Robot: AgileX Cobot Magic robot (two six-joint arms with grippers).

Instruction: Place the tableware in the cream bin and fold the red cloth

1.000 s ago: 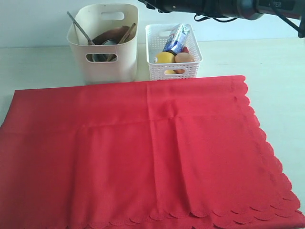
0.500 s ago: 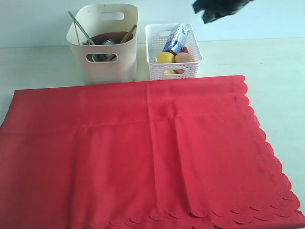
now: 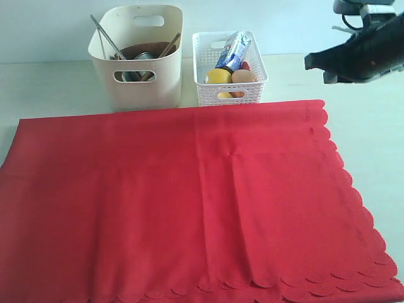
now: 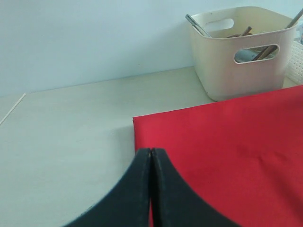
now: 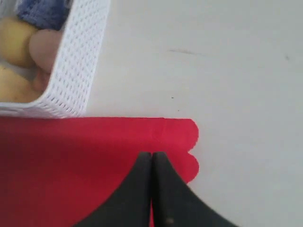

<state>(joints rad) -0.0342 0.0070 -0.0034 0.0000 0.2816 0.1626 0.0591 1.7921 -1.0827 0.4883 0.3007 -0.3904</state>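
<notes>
Left gripper (image 4: 150, 152): jaws pressed together, holding nothing, held back from a plain corner of the red cloth (image 3: 189, 202). The cream bin (image 3: 136, 79), with tableware (image 3: 106, 39) poking out, stands ahead of these jaws, past the cloth's far edge. Right gripper (image 5: 151, 155): I read the jaws as closed and empty, over the scalloped corner, with the white basket (image 5: 75, 71) just beyond. The cloth lies flat on the bench (image 3: 50, 82).

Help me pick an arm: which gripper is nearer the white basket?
Right. The right gripper hovers over the red cloth's scalloped corner beside the white basket; the left gripper is well short of the cloth's other far corner and the cream bin.
</notes>
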